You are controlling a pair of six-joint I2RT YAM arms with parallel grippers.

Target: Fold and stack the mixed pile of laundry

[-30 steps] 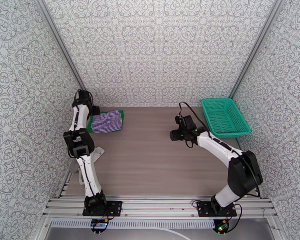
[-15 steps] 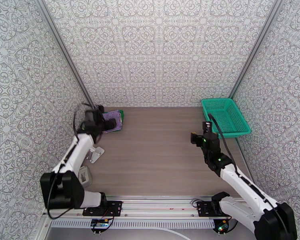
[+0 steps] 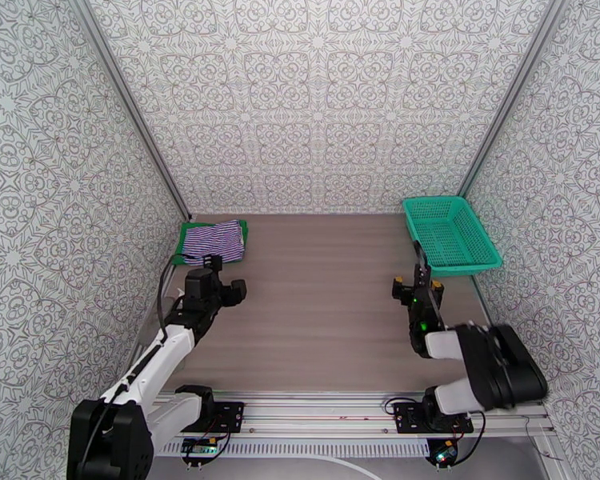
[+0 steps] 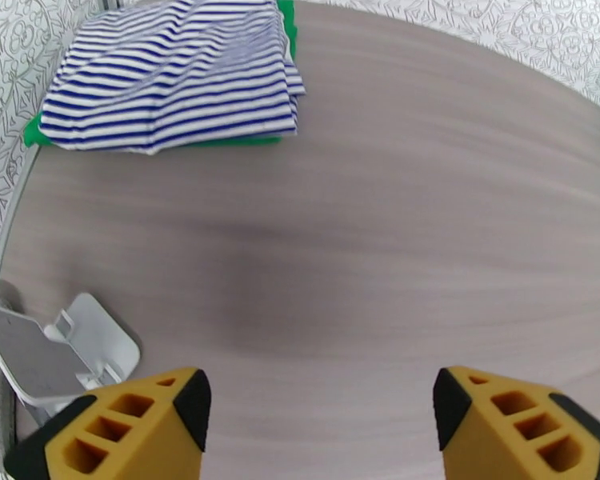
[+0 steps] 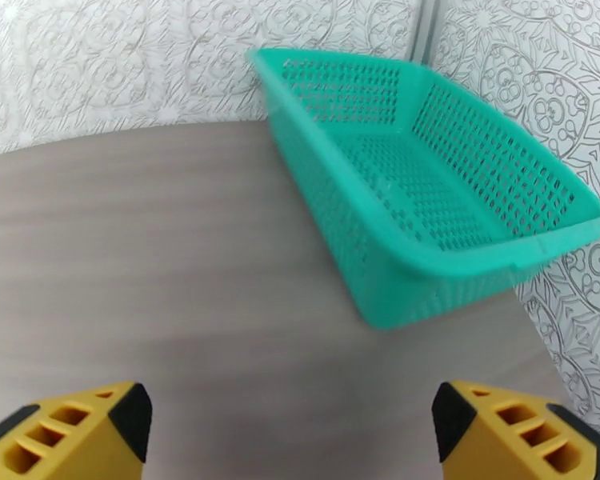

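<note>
Yellow-and-black fingertips frame your left gripper [image 4: 322,406]: the jaws stand wide apart with nothing between them, above bare wood-grain table [image 4: 428,202]. Just off its left finger sits a small white stand [image 4: 60,354], so mind that if you lower here. Your right gripper [image 5: 292,418] is the same, spread wide and empty over the table, with the teal basket [image 5: 340,226] ahead of it and to its right, nothing lying inside it.

Further out from the left gripper, at the far left corner against the wall, lies the laundry. The striped shirt [image 4: 172,74] is folded and rests on top of the green cloth [image 4: 34,134], which peeks out at the stack's left and far-right edges. The shirt's near edge looks a little rumpled, not quite square.

By my reading, folding and stacking are both done, and you are at the closing step. The next move asks little of you. At most, give the shirt's near edge a light tidy with the left arm. Otherwise bring both arms to rest well away from the stack.
</note>
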